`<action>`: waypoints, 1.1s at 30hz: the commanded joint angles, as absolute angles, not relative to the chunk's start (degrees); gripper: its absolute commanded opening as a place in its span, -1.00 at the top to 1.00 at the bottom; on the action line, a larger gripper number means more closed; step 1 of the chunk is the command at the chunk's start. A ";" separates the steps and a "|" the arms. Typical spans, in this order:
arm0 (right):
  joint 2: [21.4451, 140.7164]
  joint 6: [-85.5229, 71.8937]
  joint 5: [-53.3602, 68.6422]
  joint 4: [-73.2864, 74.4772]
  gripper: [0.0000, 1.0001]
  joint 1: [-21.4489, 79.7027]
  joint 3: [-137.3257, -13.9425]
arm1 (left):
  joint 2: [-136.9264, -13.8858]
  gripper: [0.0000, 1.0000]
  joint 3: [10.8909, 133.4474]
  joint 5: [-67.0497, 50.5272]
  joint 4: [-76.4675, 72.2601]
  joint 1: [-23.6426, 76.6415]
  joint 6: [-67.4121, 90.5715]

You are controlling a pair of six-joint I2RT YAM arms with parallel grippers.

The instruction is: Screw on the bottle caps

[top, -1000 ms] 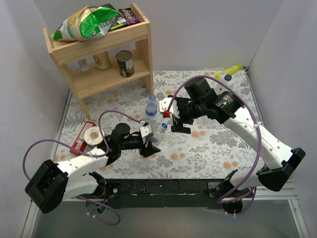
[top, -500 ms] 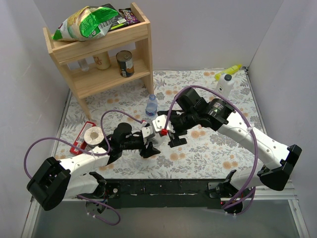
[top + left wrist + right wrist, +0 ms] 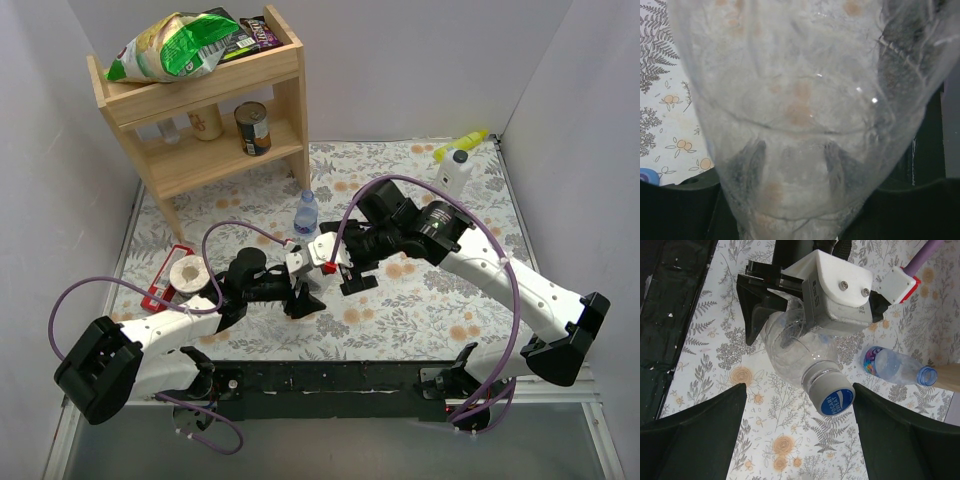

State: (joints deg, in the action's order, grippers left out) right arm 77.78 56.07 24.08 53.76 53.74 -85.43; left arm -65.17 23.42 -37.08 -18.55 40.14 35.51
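My left gripper (image 3: 303, 297) is shut on a clear bottle (image 3: 314, 282) and holds it tilted above the table. The bottle fills the left wrist view (image 3: 800, 100), with my fingers dim behind its plastic. In the right wrist view the bottle (image 3: 790, 347) wears a cap with a blue top (image 3: 836, 400). My right gripper (image 3: 799, 390) is open, its fingers either side of that cap and not touching it; it also shows in the top view (image 3: 352, 270). A second bottle with a blue label (image 3: 306, 213) stands behind (image 3: 890, 365).
A wooden shelf (image 3: 200, 95) at the back left holds a tin can (image 3: 253, 128) and snack bags. A white bottle with a black cap stands at the back right. A red tray with a white roll (image 3: 183, 273) lies on the left.
My right gripper has moved left and toward the near edge, coming over the cap end of the bottle held by my left gripper. The left arm has barely moved.
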 commanded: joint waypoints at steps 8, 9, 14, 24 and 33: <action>75.24 52.21 20.48 61.51 -0.80 54.05 -82.80 | -62.76 1.00 24.26 -32.78 -24.96 39.29 40.34; 74.97 52.03 20.48 62.39 -0.79 54.05 -82.53 | -62.84 1.00 24.08 -32.61 -25.13 39.20 40.34; 72.95 50.98 20.83 66.18 -0.75 54.05 -81.21 | -62.58 1.00 23.47 -32.26 -25.40 39.02 40.52; 77.51 46.49 14.94 65.55 -0.74 52.48 -82.52 | -62.32 1.00 24.70 -35.69 -22.16 39.11 37.18; 81.56 50.27 20.65 64.95 -0.71 46.85 -99.13 | -63.37 1.00 26.10 -39.64 -14.59 39.55 28.66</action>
